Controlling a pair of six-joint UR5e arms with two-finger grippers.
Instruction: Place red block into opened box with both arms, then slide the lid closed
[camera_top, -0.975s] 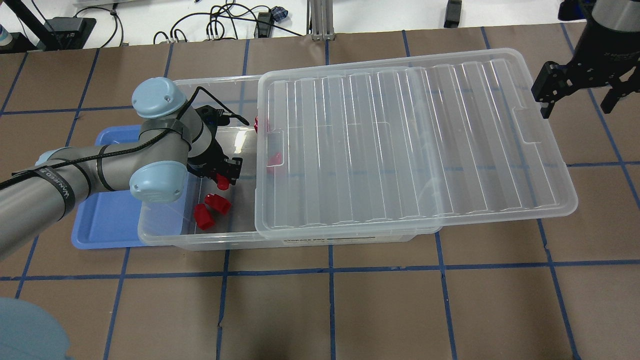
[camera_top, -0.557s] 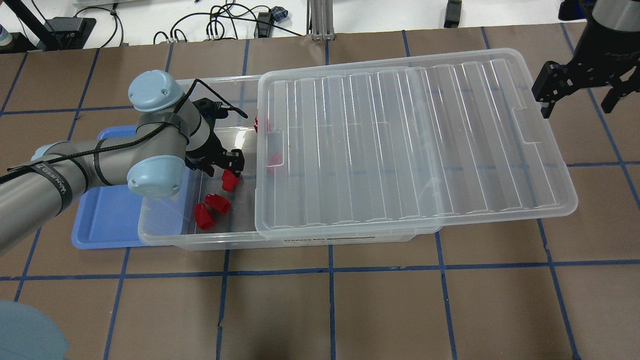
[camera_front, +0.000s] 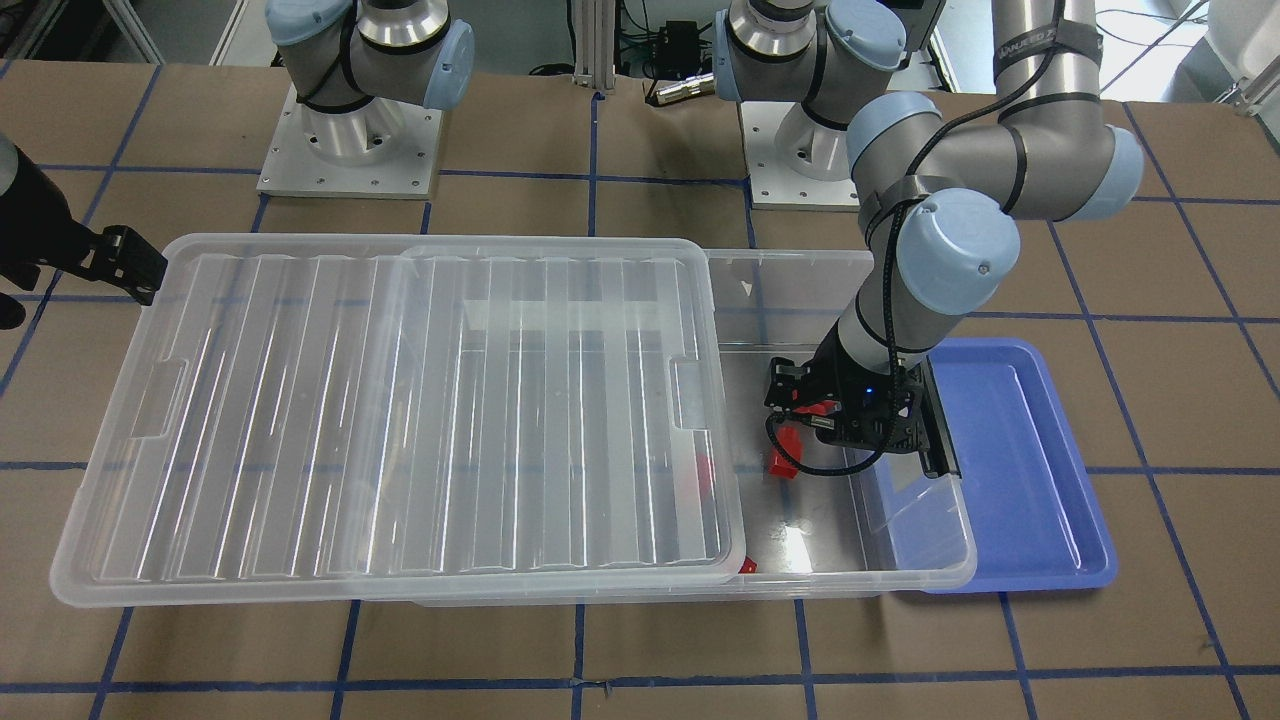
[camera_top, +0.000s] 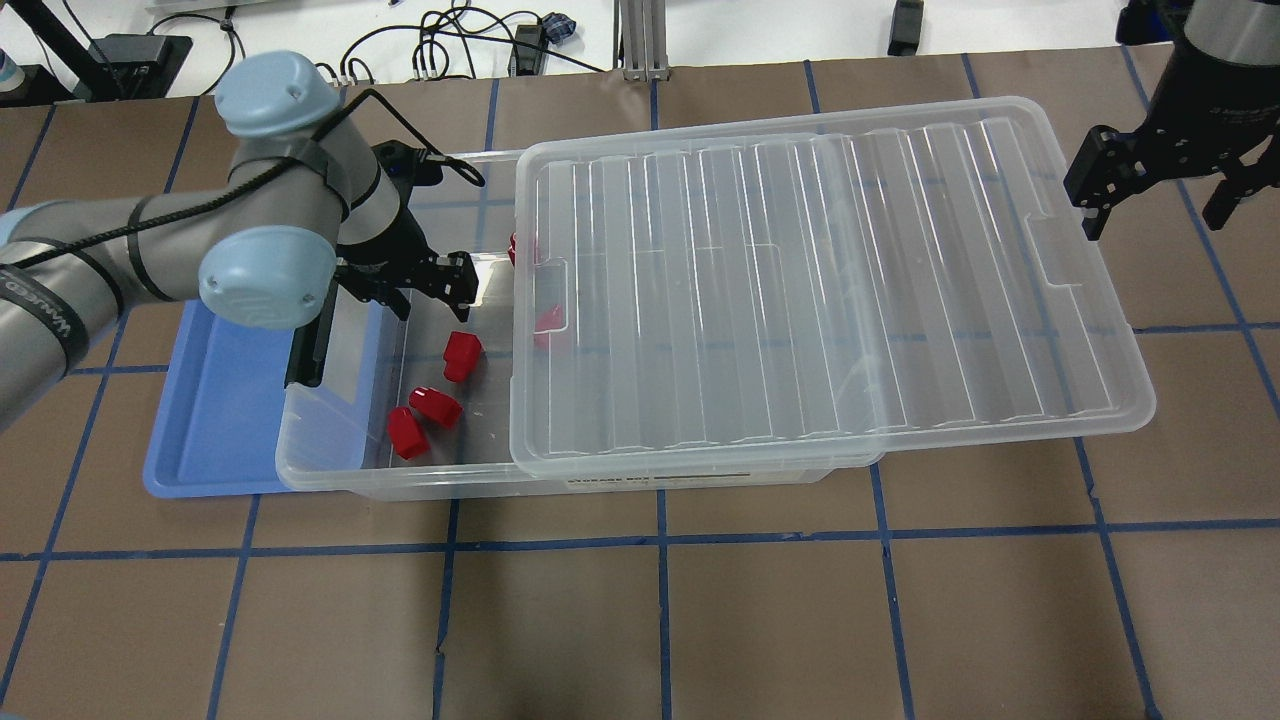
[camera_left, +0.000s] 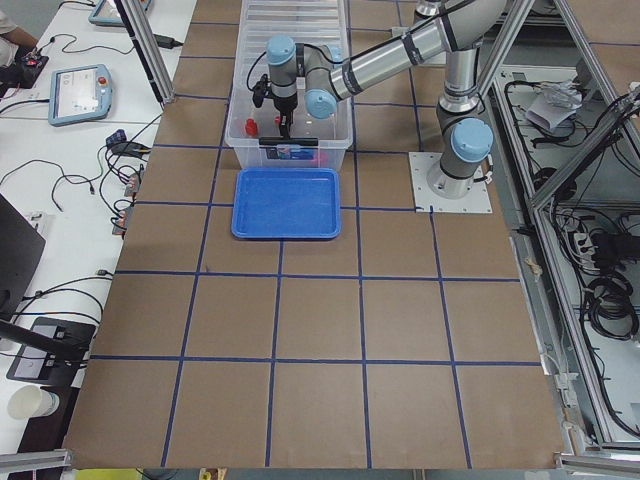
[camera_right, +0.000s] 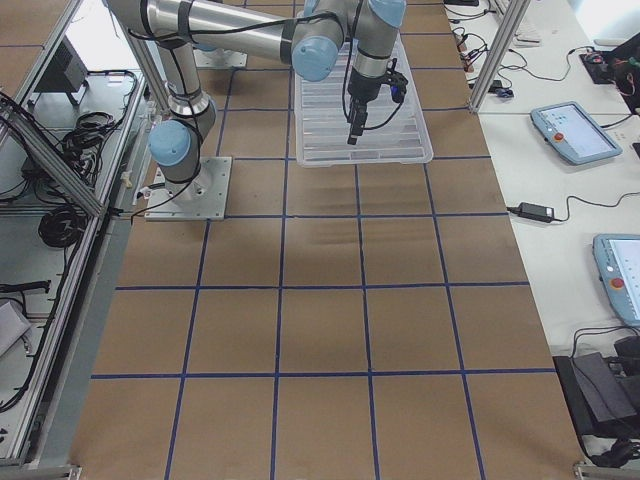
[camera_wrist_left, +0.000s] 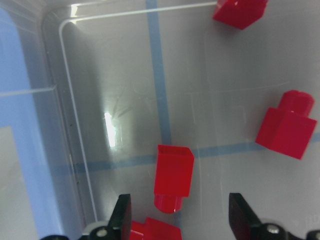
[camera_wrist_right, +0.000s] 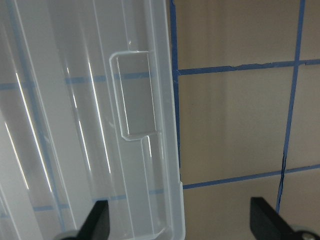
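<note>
The clear box (camera_top: 300, 468) stands partly uncovered at its left end. The ribbed clear lid (camera_top: 820, 270) lies askew over the rest. My left gripper (camera_top: 430, 285) hangs open and empty over the uncovered end. Just below it a red block (camera_top: 461, 356) lies on the box floor, and the left wrist view shows that red block (camera_wrist_left: 173, 177) between and ahead of my fingertips (camera_wrist_left: 122, 215). Two more red blocks (camera_top: 420, 418) lie nearby, and others show through the lid. My right gripper (camera_top: 1160, 200) is open above the lid's far short end, whose notch (camera_wrist_right: 135, 95) appears in the right wrist view.
A blue tray (camera_top: 215, 420) lies partly under the box's left end, beside the left arm. The lid overhangs the box on the right. Brown table with blue tape lines surrounds the box; cables lie along the far edge.
My left gripper has opened and let go of the red block, which now lies on the box floor. The left arm has pulled up and back. The right arm has not moved.
</note>
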